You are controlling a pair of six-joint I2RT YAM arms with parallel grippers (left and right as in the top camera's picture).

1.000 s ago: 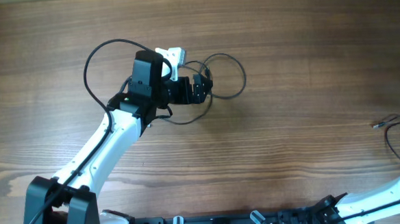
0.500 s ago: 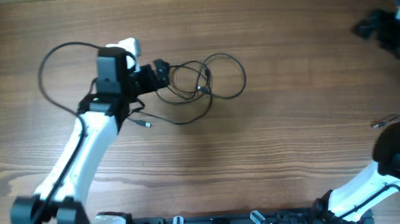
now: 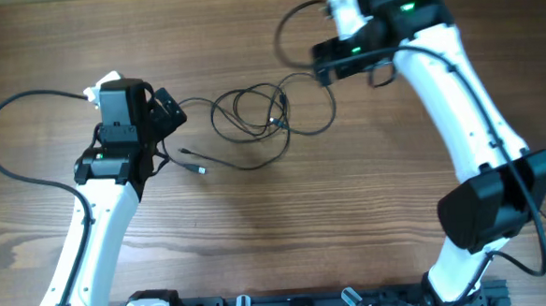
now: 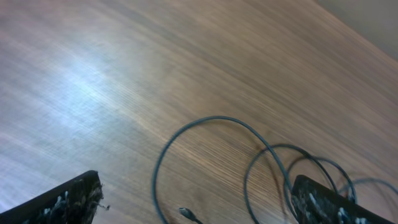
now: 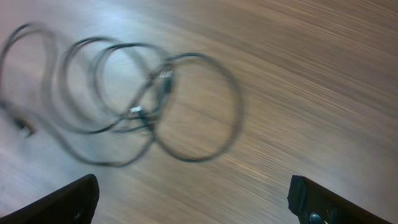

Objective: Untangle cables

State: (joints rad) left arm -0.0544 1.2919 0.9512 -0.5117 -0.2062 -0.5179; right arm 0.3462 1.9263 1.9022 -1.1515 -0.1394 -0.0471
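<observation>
Left pincer (image 3: 172, 111) has drawn back from the cables (image 3: 274, 121), right pincer (image 3: 321, 61) arrived; both gape wide, empty.

We note a brown wood-grain counter (image 3: 400, 245), its grain running left to right. Flat on it lie the cables (image 3: 277, 121), thin black wires in several loose loops that overlap near the middle. One plug end (image 3: 199, 169) trails out toward the lower left, just beside the loops.

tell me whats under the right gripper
Loose loops of the cables lie on the wooden table, below and ahead of the open right gripper. Overhead, the gripper's body hides the spot straight beneath it.
</observation>
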